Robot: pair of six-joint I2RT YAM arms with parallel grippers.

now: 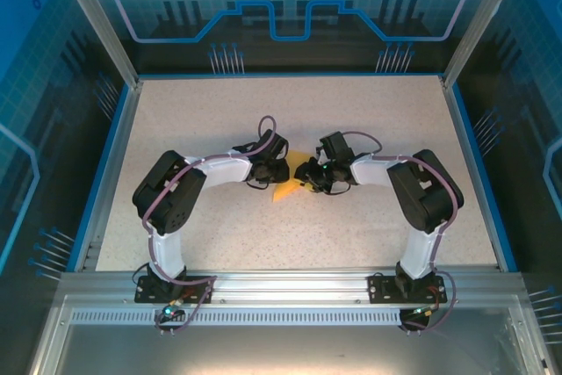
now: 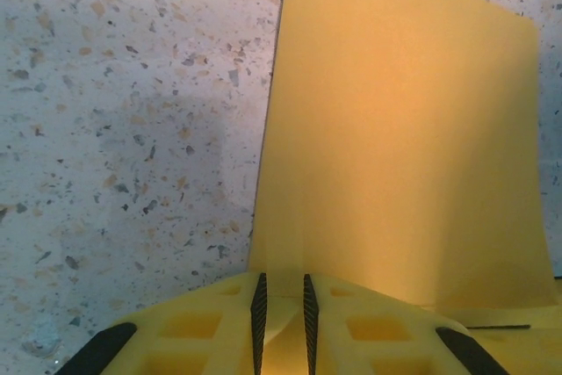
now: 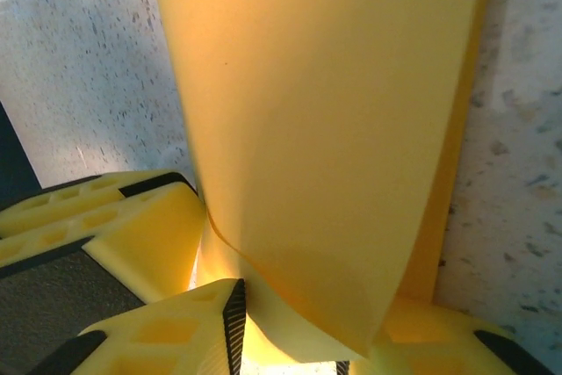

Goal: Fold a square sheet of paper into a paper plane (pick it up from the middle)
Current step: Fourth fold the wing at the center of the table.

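Note:
The orange-yellow square sheet of paper (image 1: 287,189) is held off the table at its middle, between both grippers. In the left wrist view the sheet (image 2: 395,129) rises as a broad, slightly bent panel from my left gripper (image 2: 283,280), whose pads are a little apart at its lower edge. In the right wrist view the paper (image 3: 334,111) curls down in two layers into my right gripper (image 3: 307,327). Its jaws stand apart around the paper, and the right pad is mostly hidden behind it. From above, the left gripper (image 1: 274,169) and right gripper (image 1: 313,177) nearly touch.
The speckled table (image 1: 290,111) is bordered by a blue rim (image 1: 112,164) and clear enclosure walls. Both arms bend inward from their bases at the near edge. A yellow finger of the left gripper (image 3: 132,217) sits close beside the right gripper's jaws.

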